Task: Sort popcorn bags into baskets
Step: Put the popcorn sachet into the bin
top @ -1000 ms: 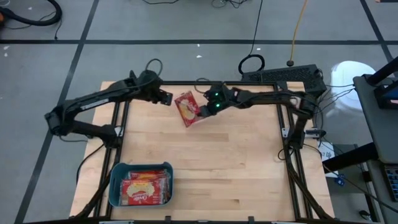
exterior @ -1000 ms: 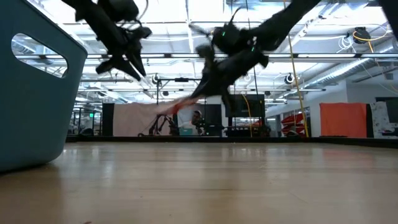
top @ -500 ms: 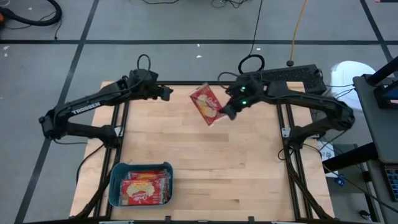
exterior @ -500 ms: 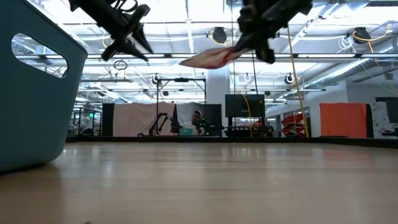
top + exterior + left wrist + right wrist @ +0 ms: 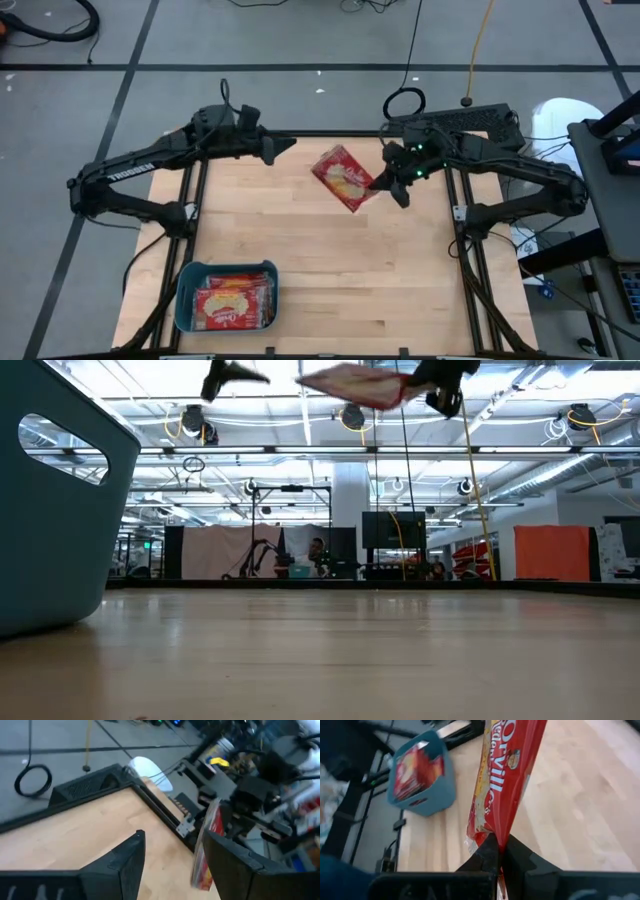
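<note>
A red popcorn bag (image 5: 345, 178) hangs high over the table's far middle, with my right gripper (image 5: 380, 184) shut on it; the low view shows the bag (image 5: 355, 385) near the top of the picture. My left gripper (image 5: 285, 147) stands open in the air to the bag's left, nothing between its fingers (image 5: 175, 834); its wrist view sees the bag (image 5: 206, 845) edge-on. The teal basket (image 5: 190, 300) stands at the near left with several popcorn bags (image 5: 235, 303) lying in it. My right gripper pinches one end edge of the bag (image 5: 492, 831) between its two fingers. The fingers come from the table's right, slanting down. The bag is lifted clear of the table and sticks out from the fingers toward the table's left, roughly flat.
Bare wooden tabletop (image 5: 330, 270) lies between the basket and the arms. A black frame (image 5: 455, 215) runs along the table's edges. The basket's wall (image 5: 50, 510) fills the left of the low view.
My right gripper has risen and drawn back toward the table's right edge, rolling as it went; the bag has gone up with it and now hangs higher and flatter. My left gripper has also risen and tipped up toward level.
</note>
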Motion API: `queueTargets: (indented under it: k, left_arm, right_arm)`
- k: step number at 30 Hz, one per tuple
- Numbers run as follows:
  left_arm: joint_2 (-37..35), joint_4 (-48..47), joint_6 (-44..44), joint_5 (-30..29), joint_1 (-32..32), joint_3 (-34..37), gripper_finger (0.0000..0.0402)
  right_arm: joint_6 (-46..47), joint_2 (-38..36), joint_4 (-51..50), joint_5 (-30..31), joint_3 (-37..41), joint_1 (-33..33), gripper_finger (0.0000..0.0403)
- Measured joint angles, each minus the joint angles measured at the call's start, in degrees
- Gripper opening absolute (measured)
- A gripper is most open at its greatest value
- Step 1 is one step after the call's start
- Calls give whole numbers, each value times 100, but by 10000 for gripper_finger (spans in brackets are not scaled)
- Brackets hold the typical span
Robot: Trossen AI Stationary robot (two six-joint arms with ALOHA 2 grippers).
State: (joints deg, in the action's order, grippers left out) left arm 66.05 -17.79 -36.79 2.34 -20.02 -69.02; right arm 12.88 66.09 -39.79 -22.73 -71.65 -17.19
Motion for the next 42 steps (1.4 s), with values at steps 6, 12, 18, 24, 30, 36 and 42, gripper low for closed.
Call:
queueTargets:
  k: [6, 12, 18, 24, 30, 36, 42]
  left_arm:
    - [416, -972, 778, -98, 405, -1306, 199]
    - [786, -1166, 791, -397, 746, -1933, 197]
    - [1111, -1555, 915, -409, 967, -2240, 202]
    - [1450, -1851, 1180, 26, 1169, -2257, 266]
    - [1681, -1649, 1153, 513, 1539, -2257, 314]
    - [2021, -1521, 938, 953, 1727, -2258, 231]
    - [2039, -1539, 655, 998, 1851, -2257, 39]
  right_arm:
    - [270, 196, -36, 423, -311, 508, 0]
    - [1084, 317, 282, 1270, -401, 921, 0]
    - [1162, 334, 359, 1232, -405, 1494, 0]
    - [1010, 334, 350, 1808, -405, 1996, 0]
    - [914, 334, 269, 1995, -405, 2126, 0]
    - [715, 334, 272, 2218, -405, 2292, 0]
    - [636, 334, 309, 2428, -405, 2389, 0]
